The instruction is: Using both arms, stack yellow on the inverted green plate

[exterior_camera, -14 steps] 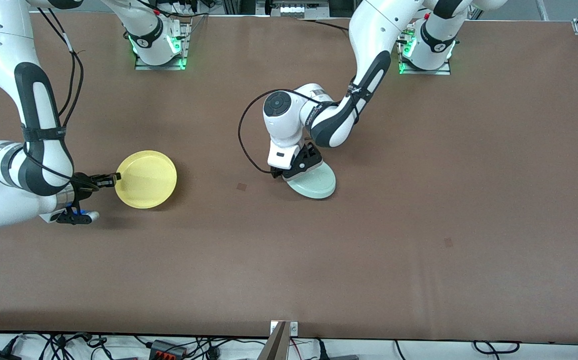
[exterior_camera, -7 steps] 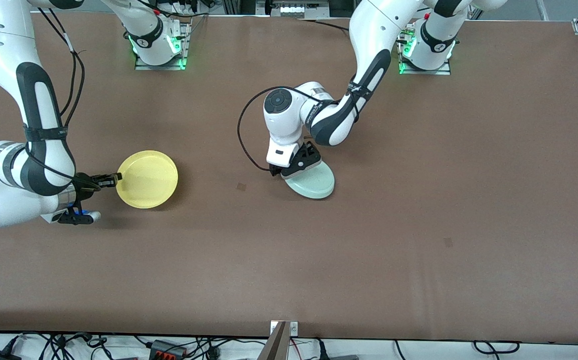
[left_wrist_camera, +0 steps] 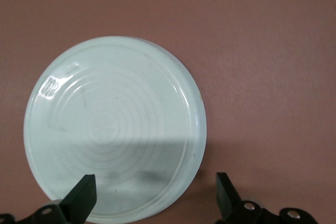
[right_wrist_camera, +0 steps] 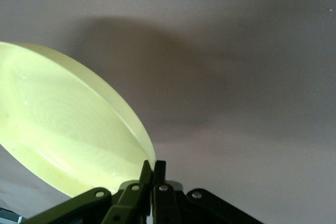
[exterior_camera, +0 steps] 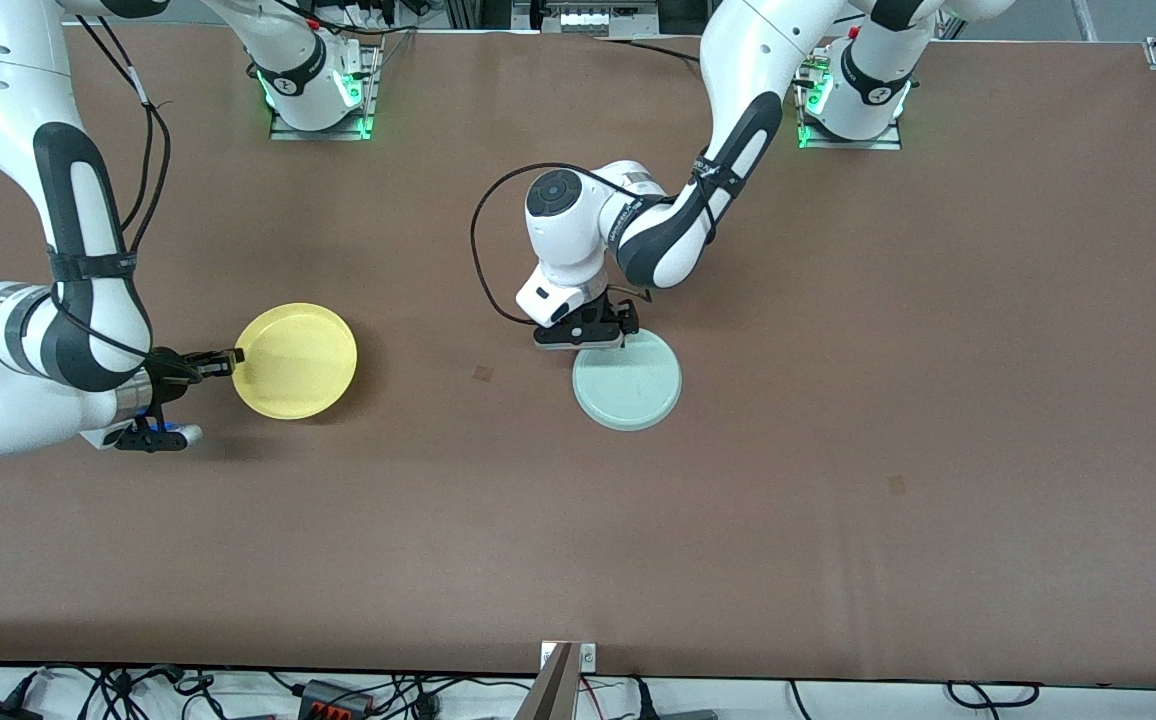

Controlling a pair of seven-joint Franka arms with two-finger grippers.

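The green plate (exterior_camera: 627, 380) lay flat on the table (exterior_camera: 838, 500) just right of the frame's centre in the front view, upside down, its ringed underside facing up in the left wrist view (left_wrist_camera: 113, 129). Half a second before it had been tilted and half hidden under the left end effector (exterior_camera: 583, 333); now that end effector stood open, fingers (left_wrist_camera: 84, 196) spread wide with nothing between them, just above the plate's upper-left edge in the front view. So the flip looked finished and the plate released.

At middle left of the front view the yellow plate (exterior_camera: 295, 359) was pinched by its rim in the right end effector (exterior_camera: 228, 360), whose fingers (right_wrist_camera: 152, 174) were closed on the rim's edge (right_wrist_camera: 73, 140). In the right wrist view the plate stood tilted with a broad shadow under it, so it was probably off the table. It had barely shifted over the last second and was well apart from the green one.

What seemed left: clear the left arm, then carry yellow across and set it on the green underside
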